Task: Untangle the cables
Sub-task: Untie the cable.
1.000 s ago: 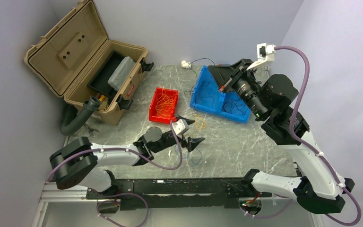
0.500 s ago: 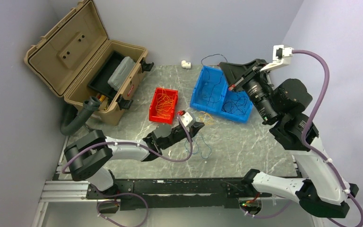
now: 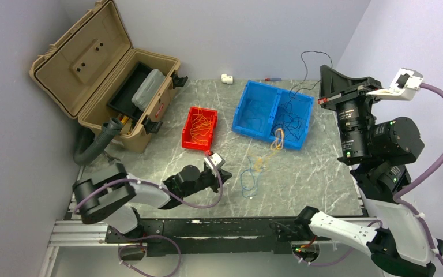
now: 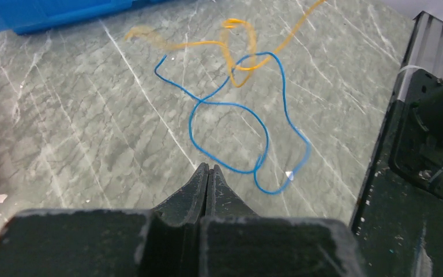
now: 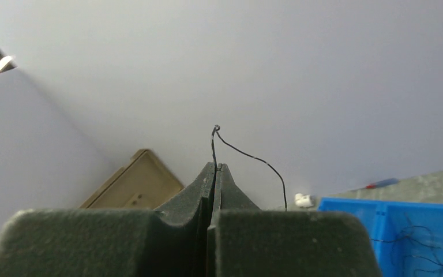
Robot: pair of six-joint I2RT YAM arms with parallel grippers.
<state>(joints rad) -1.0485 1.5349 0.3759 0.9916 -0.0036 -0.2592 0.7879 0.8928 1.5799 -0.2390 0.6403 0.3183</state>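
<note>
— Jaws on the right arm: how do they stand?

— Pressed together on a black cable. The right gripper hangs high over the far right of the table, aimed at the back wall. The strand pokes up past the tips, curls over and falls away to the right, toward the blue bin.

— And the left?

— The left gripper is low over the near middle of the table. Its jaws are closed flat against each other with nothing seen between them. The tips sit just on the near side of a blue cable, apart from it as far as the wrist view shows.

— Where do the other strands lie?

— The blue cable lies in loose loops on the marble top, between the left gripper and the blue bin. An orange cable crosses its far loop and runs on toward the bin's near wall, partly blurred. More black strands lie in the bin's right compartment, with a few thin ones in its left. A red bin, left of the blue one, holds a small orange bundle.

— Farther out?

— An open tan tool case stands at the far left corner.
</note>
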